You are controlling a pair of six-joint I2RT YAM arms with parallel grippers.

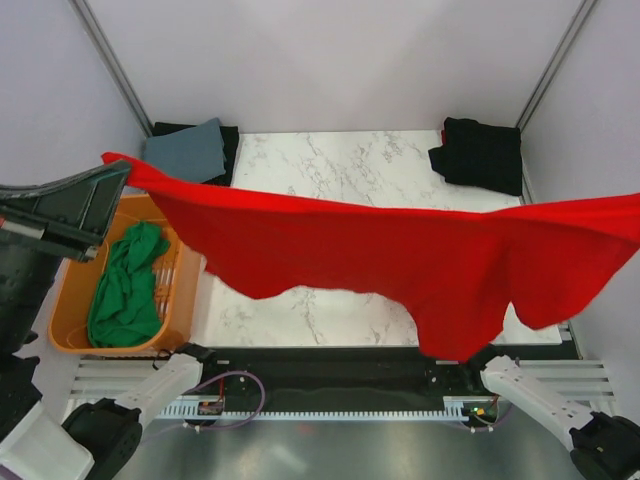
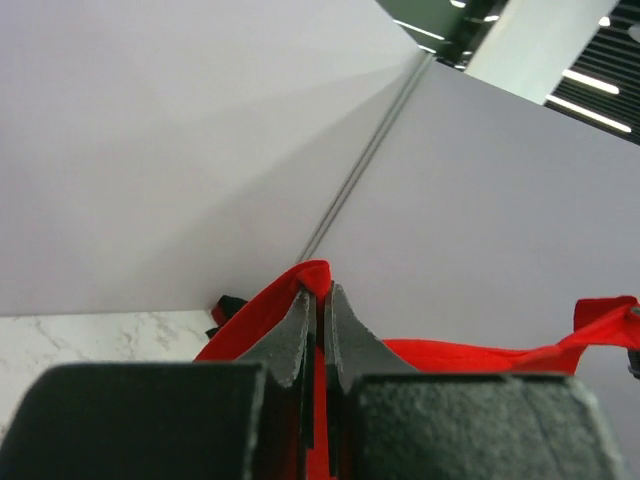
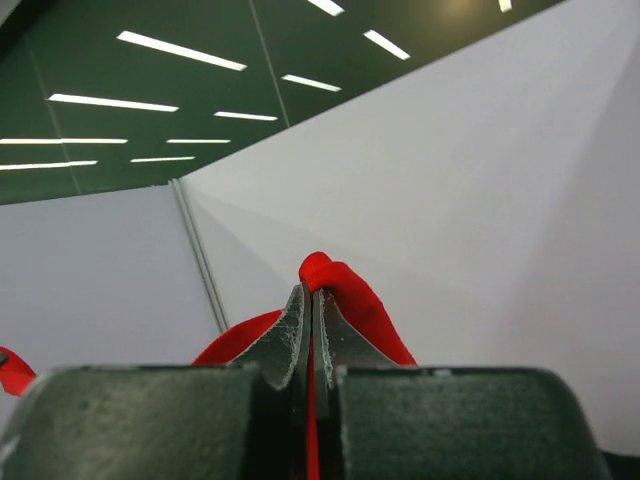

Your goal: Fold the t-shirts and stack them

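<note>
Nearest, at the two wrists, both pairs of jaws are seen pressed nearly together on red cloth. The left gripper (image 2: 322, 292) is clamped on a bunched edge of the red shirt (image 1: 400, 260), and the right gripper (image 3: 311, 288) is clamped in the same way on another edge. Between them the shirt is held up in the air and stretched across the width of the table (image 1: 330, 160). Its upper edge is drawn taut and its lower part hangs in loose folds toward the near side. In the overhead view it runs out of frame at the right, so the right gripper is not seen there.

To the left, just beside the table, a green shirt (image 1: 125, 290) lies crumpled in the tub (image 1: 70, 300). Farther off, at the far left corner, a grey-blue shirt (image 1: 185, 150) is laid on dark cloth (image 1: 230, 150). At the far right corner a black shirt (image 1: 480, 155) lies in a compact heap.

The task is judged to be partly done. The pieces at the far corners may already be folded, though how neatly cannot be told, and they have not been gathered into one stack. The red shirt is only spread out and has yet to be laid flat and folded. The green shirt has not been taken from the tub.
</note>
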